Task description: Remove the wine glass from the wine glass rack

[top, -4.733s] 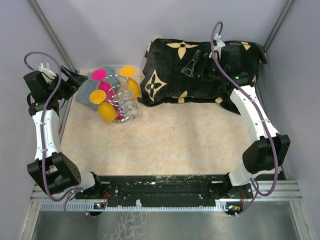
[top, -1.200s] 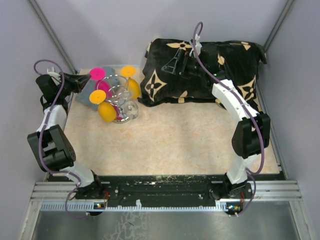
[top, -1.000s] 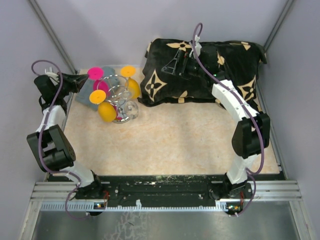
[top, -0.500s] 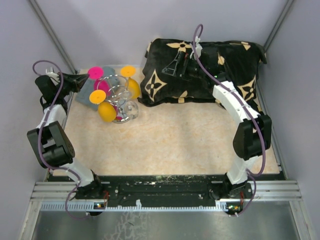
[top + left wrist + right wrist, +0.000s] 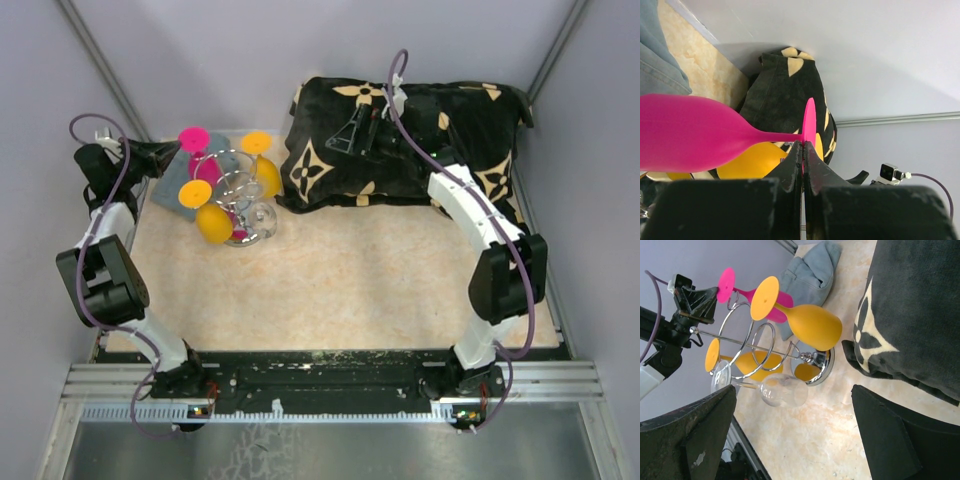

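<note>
The chrome wine glass rack (image 5: 237, 186) stands at the back left, its rings (image 5: 747, 347) rising from a shiny round base (image 5: 816, 366). My left gripper (image 5: 174, 150) is shut on the thin foot (image 5: 810, 121) of a pink wine glass (image 5: 685, 132), which lies sideways with its bowl (image 5: 778, 309) toward the rack. Its foot (image 5: 193, 137) sits just outside a ring; I cannot tell whether the stem touches the wire. My right gripper (image 5: 358, 130) hangs open and empty over the pillow; in its own view the right gripper (image 5: 794, 388) faces the rack.
Two orange glasses (image 5: 213, 222) (image 5: 815, 327) and a clear glass (image 5: 262, 219) hang on the rack. A grey-blue cloth (image 5: 176, 178) lies beneath it at the left wall. A black pillow with beige patterns (image 5: 410, 165) fills the back right.
My left gripper has moved in and shut on the pink glass's foot at the rack, and the left arm's elbow has shifted. The right arm has also moved.
</note>
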